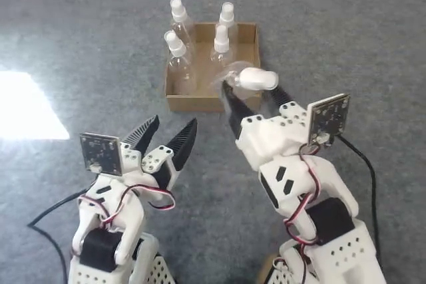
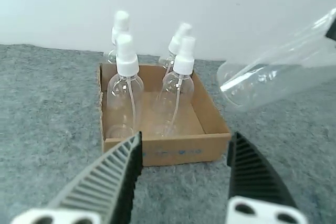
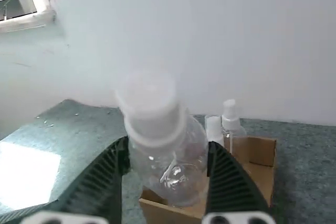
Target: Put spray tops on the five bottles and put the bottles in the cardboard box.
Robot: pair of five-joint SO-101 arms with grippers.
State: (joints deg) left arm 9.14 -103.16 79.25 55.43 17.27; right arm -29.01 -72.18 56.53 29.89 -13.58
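The fifth bottle [image 1: 229, 79] is clamped by its body between the fingers of the right gripper [image 1: 253, 94]. It is held tilted above the near right corner of the cardboard box [image 1: 193, 103], with its base toward the box and its spray top [image 1: 258, 79] already fitted. Four capped bottles [image 1: 178, 51] stand upright inside the box. The left gripper [image 1: 174, 123] is spread wide and holds nothing, just in front of the box.

To be done well, the bottle is best brought upright first and then lowered base-first into the free near part of the box (the neighbours look light and easily toppled). It should be let go only once seated.

No labels are seen on the bottles. A faint bluish print on the box's front wall cannot be read.
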